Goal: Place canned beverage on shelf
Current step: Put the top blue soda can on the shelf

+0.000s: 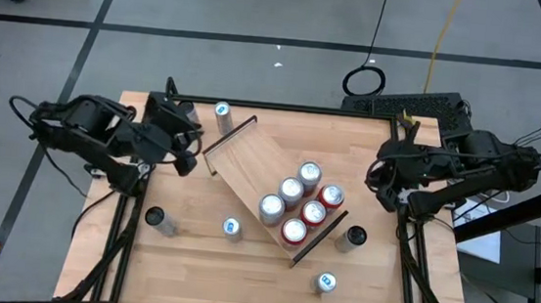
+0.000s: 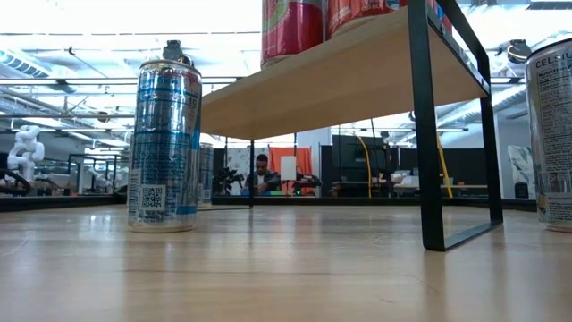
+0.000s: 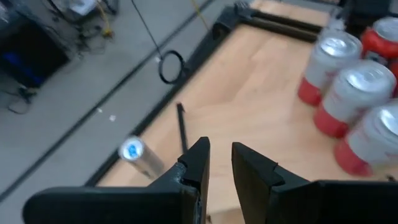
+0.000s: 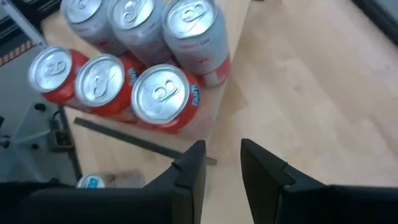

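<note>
Six cans [image 1: 300, 202] cluster at shelf [image 1: 251, 155] right end, leaving room. Left gripper [image 3: 221, 165], right gripper [image 4: 222, 163]: jaws slightly spread, empty.

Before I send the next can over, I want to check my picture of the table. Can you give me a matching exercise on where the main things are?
Things:
A. shelf
B. six cans
C. left gripper
D. right gripper

Places:
1. empty, out past the shelf's bare end
2. standing diagonally in the middle of the table
3. empty, out past the shelf's loaded end
4. grouped on the shelf at the end nearer the right arm

Pairs: A-2, B-4, C-1, D-3
</note>
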Available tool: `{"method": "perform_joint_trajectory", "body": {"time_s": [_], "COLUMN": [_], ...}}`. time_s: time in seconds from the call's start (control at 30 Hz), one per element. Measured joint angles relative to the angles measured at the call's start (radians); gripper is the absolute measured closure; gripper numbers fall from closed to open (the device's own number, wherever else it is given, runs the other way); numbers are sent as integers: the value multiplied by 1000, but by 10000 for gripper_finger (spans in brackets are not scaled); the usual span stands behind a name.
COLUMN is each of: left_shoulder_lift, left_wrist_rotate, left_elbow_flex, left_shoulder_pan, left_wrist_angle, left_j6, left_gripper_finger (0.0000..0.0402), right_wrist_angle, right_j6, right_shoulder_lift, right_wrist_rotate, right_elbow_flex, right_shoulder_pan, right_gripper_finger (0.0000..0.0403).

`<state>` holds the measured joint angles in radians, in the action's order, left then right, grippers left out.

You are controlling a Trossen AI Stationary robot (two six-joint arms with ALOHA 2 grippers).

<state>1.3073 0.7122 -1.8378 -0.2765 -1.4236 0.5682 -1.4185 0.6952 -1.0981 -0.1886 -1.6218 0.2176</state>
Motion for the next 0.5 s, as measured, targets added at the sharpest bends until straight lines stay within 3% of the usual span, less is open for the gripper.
{"method": "perform_joint_trajectory", "body": {"time_s": [0.1,0.27,0.5], "left_shoulder_lift": [-3,-3,-1], "left_wrist_rotate": [-49,105,117], "left_elbow_flex": [8,10,10], "left_shoulder_pan": [19,24,173], "left_wrist_angle": [-2,-8,-13], "left_j6": [12,78,-25], "left_gripper_finger": [331,331,331], "right_wrist_angle": [0,0,-1], "right_j6": [-10,-11,-15], "right_shoulder_lift": [0,0,0], "right_wrist_rotate": [-60,-191,-304], "right_elbow_flex": [0,0,0], "right_shoulder_pan": [0,0,0], "right_gripper_finger": [326,326,326]}}
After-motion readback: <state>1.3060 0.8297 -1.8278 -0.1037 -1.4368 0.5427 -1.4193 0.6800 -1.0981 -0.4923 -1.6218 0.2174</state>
